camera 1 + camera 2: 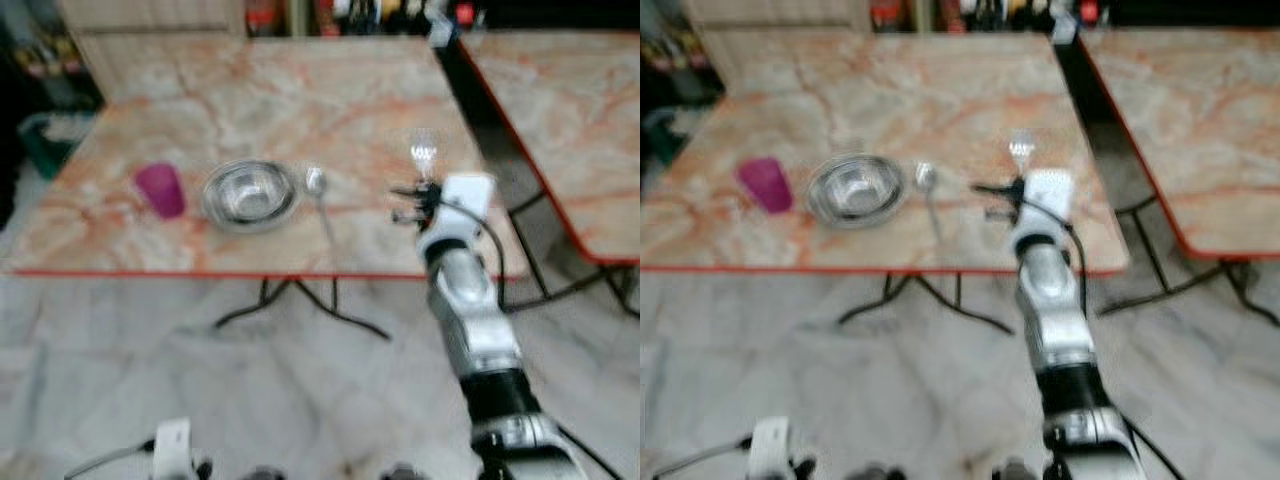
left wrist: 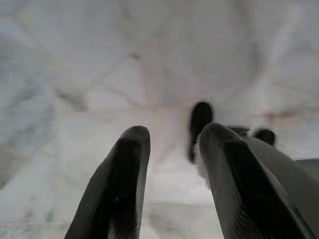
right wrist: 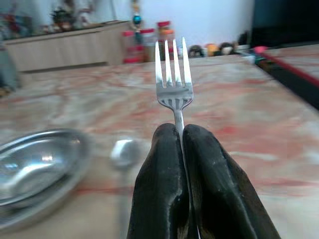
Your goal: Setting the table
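Currently right gripper is clamped tight on fork handle, tines up, over the table right of the spoon; light, stiff, slippery metal, so mid-handle grip suits.

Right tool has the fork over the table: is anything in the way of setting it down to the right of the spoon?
Nothing visible. The right tool, shut on the fork, is over bare table to the right of the spoon. The bowl and purple cup sit farther left.
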